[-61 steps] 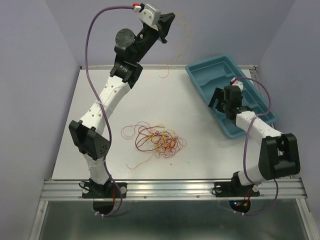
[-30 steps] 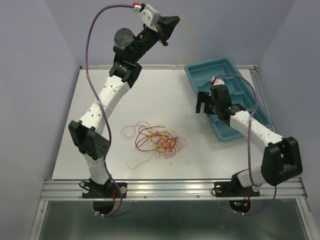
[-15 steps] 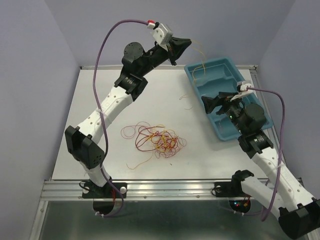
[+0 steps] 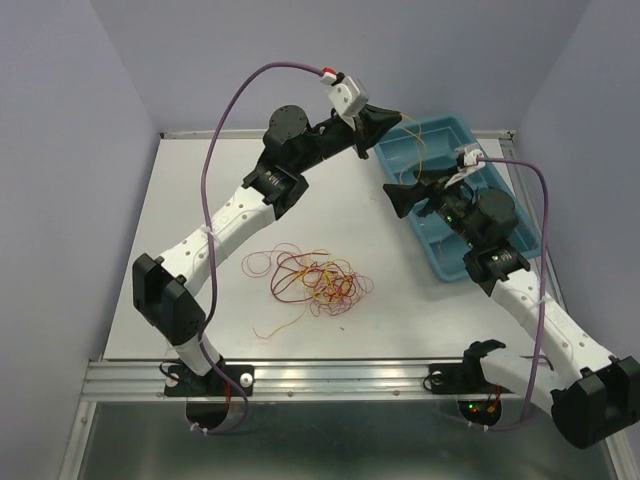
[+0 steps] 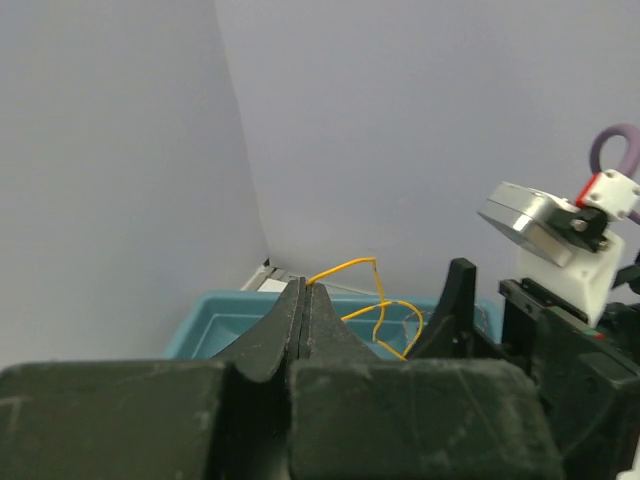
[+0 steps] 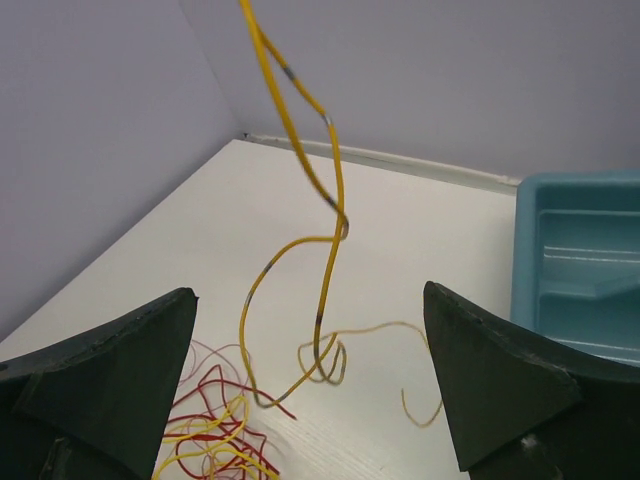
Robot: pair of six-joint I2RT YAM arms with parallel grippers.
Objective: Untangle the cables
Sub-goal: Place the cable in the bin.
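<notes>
Cable (image 6: 290, 75), yellow, hangs pinched in the left hand (image 5: 305, 287); the right hand (image 6: 308, 292) stands spread.

Yellow cable (image 6: 339, 185) between wide-apart jaws

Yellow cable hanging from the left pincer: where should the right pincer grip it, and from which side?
Probably on the fairly straight upper run of the yellow cable, above its curly lower end. It hangs from the shut left pincer, ahead of the open right pincer, so advance level with one finger on each side.
</notes>
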